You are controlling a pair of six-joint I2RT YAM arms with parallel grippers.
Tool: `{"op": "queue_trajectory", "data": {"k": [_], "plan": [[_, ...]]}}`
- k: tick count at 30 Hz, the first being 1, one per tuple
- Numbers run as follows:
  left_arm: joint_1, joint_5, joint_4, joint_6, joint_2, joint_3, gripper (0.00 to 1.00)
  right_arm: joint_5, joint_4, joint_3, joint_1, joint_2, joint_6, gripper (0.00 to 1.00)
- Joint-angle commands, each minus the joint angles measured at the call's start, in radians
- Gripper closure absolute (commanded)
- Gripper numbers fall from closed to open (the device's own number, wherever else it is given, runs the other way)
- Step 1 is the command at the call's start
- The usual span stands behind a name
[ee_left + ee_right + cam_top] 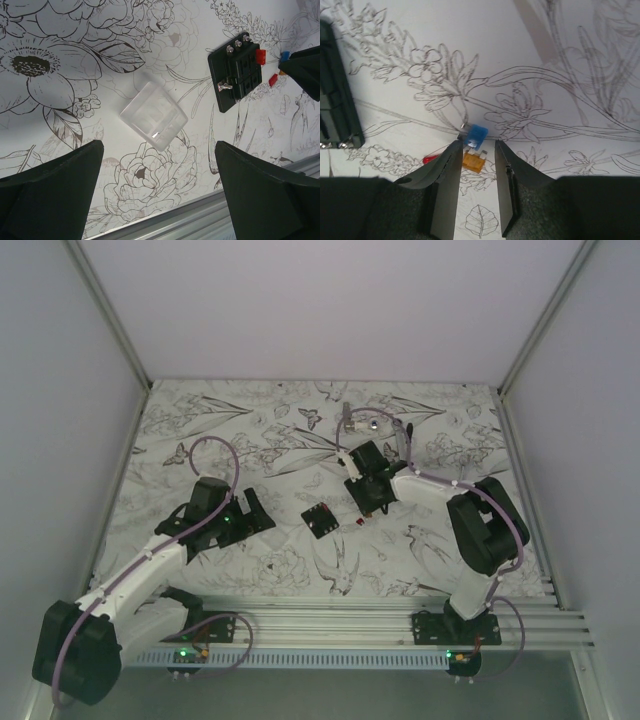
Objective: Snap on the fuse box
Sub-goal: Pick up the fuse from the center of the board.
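Left of the fuse box (319, 519), which lies on the bench (200, 425), the left pincer (256, 512) stands wide apart; only its wrist view shows a clear cover (153, 116) there. Right of the fuse box, the right pincer (476, 149) is narrowly apart around an orange fuse (473, 161), perhaps touching it.

A blue fuse (478, 135) lies beside an orange fuse (473, 162) on floral cloth (560, 60).

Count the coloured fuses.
4. One red fuse by the fuse box; blue fuse and orange fuse at the right claw; second red fuse beside it. Others may be hidden.
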Motion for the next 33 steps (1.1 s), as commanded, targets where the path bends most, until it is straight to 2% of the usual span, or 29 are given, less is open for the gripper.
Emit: {"op": "queue_trajectory", "data": {"k": [1, 14, 20, 26, 30, 33], "plan": [[-0.006, 0.007, 0.004, 0.01, -0.004, 0.009, 0.0, 0.13, 0.022, -0.01, 0.0, 0.003, 0.068, 0.63], [-0.006, 0.002, 0.005, 0.013, 0.0, 0.006, 0.0, 0.139, 0.059, 0.077, -0.019, 0.097, 0.157, 0.61], [-0.007, -0.003, 0.006, 0.013, 0.003, 0.006, 0.0, 0.159, 0.084, 0.051, -0.007, 0.014, 0.235, 0.58], [-0.006, 0.011, 0.006, 0.015, 0.014, 0.012, 0.0, 0.109, 0.081, 0.047, -0.014, -0.012, 0.079, 0.53], [-0.008, 0.007, 0.005, 0.016, -0.005, 0.003, 0.0, -0.068, 0.076, 0.034, -0.064, -0.028, -0.036, 0.53], [-0.009, 0.004, 0.005, 0.015, -0.01, 0.003, 0.0, -0.118, 0.056, 0.048, -0.075, -0.023, -0.103, 0.53]]}}
